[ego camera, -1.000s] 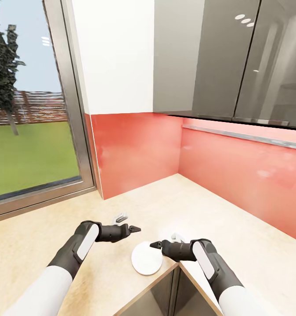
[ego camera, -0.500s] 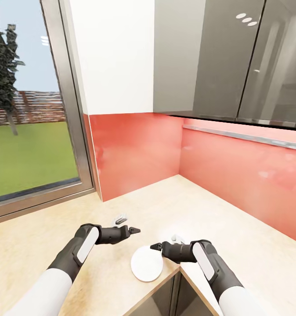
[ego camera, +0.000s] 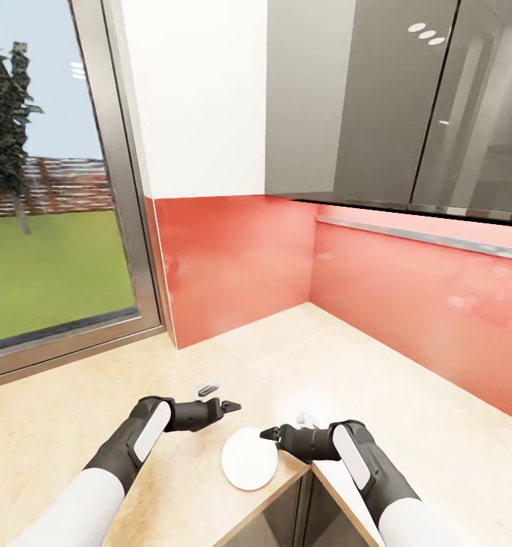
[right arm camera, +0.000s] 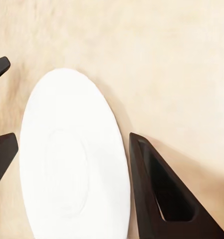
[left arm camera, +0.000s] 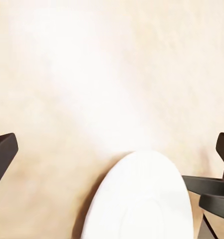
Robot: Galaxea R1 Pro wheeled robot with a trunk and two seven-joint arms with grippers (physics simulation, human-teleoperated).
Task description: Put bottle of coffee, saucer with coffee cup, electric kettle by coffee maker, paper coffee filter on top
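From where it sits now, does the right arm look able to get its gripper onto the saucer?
Probably yes. The right gripper hangs open right beside the saucer, which lies flat on the countertop near its edge, with nothing between them.

Both arms reach forward, bent at the elbows, forearms angled inward toward each other. The left gripper (ego camera: 227, 405) points right with jaws spread apart. The right gripper (ego camera: 267, 434) points left, jaws likewise spread, holding nothing.
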